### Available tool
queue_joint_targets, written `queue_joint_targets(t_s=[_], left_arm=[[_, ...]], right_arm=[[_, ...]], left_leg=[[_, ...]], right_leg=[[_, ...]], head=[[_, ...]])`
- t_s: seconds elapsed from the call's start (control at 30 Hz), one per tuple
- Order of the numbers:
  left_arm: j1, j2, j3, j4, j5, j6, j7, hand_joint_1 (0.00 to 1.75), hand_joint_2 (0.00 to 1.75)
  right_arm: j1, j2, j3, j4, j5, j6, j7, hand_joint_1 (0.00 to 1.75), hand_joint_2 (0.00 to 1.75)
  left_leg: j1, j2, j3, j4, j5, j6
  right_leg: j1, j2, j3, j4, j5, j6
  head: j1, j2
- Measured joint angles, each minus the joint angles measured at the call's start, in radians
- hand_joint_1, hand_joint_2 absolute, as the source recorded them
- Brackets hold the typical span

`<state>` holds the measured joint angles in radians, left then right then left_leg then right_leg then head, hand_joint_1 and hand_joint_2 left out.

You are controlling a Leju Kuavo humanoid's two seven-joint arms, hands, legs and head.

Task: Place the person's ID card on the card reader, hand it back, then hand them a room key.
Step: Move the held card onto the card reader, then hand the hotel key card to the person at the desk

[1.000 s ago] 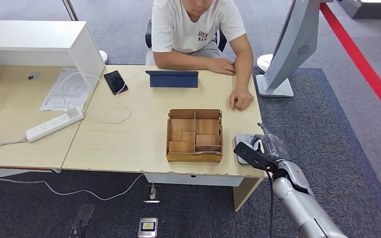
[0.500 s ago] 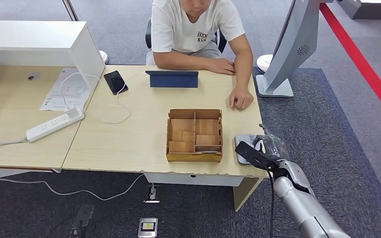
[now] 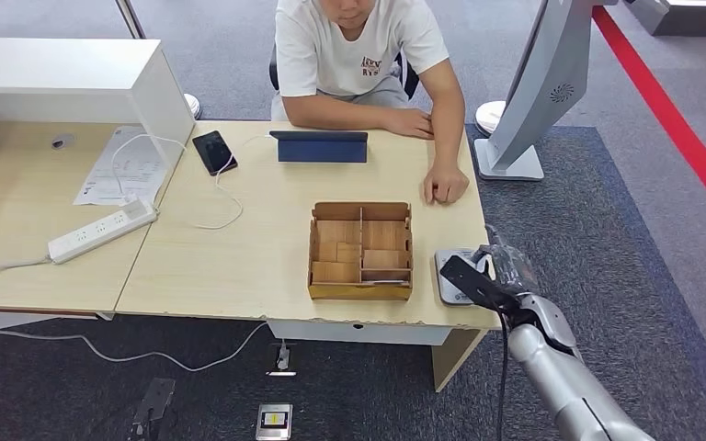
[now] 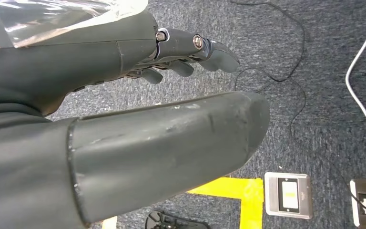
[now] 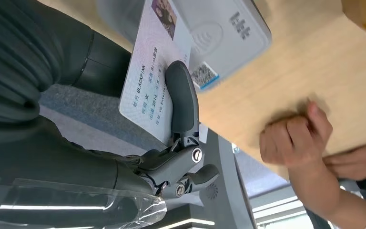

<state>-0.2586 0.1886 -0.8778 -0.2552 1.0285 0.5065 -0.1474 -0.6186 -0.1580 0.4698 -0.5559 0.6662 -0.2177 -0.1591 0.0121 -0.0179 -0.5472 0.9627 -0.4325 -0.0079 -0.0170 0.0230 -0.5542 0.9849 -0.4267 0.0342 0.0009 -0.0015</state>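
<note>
My right hand (image 3: 499,276) hovers at the table's front right corner, just over the grey card reader (image 3: 449,276). In the right wrist view it pinches the pale ID card (image 5: 148,71) between thumb and a finger, and the card's edge overlaps the card reader (image 5: 221,31). The person sits behind the table with a fist (image 3: 445,186) resting on it, near the reader; the same fist (image 5: 293,138) appears in the right wrist view. A wooden compartment box (image 3: 360,250) stands left of the reader. My left hand (image 4: 124,95) hangs over the carpet, fingers stretched out, holding nothing.
A blue tablet (image 3: 318,145), a black phone (image 3: 213,151) with a white cable, a power strip (image 3: 101,230) and papers (image 3: 119,170) lie further left on the table. A white stand's base (image 3: 509,162) sits on the floor beside the table's right edge.
My right hand with the ID card has drifted slightly right and away from me at the reader. The person has shifted a little to the left.
</note>
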Motion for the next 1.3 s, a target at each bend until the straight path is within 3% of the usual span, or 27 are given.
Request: queue_joint_targets(t_s=[0.37, 0.73, 1.3], left_arm=[[-0.003, 0.002, 0.000, 0.000, -0.038, 0.012, -0.025, 0.00, 0.00], [-0.001, -0.002, 0.000, 0.000, -0.072, 0.050, -0.081, 0.00, 0.00], [-0.042, -0.004, -0.004, -0.006, -0.122, 0.027, -0.025, 0.00, 0.00]], right_arm=[[-0.111, -0.020, -0.037, -0.119, -0.097, -0.050, -0.005, 1.75, 1.75], [-0.136, -0.039, -0.056, -0.205, -0.053, -0.035, 0.007, 1.75, 1.75], [-0.249, 0.050, -0.037, -0.108, 0.009, -0.010, -0.013, 1.75, 1.75]], left_leg=[[0.000, 0.000, 0.000, 0.001, 0.000, 0.000], [0.000, 0.000, 0.000, 0.001, 0.000, 0.000], [0.000, 0.000, -0.002, 0.001, 0.000, 0.000]], right_leg=[[0.000, 0.000, -0.001, 0.000, 0.000, 0.000], [0.000, 0.000, -0.001, 0.000, 0.000, 0.000], [0.000, 0.000, -0.002, 0.001, 0.000, 0.000]], head=[[0.000, 0.000], [0.000, 0.000], [0.000, 0.000]])
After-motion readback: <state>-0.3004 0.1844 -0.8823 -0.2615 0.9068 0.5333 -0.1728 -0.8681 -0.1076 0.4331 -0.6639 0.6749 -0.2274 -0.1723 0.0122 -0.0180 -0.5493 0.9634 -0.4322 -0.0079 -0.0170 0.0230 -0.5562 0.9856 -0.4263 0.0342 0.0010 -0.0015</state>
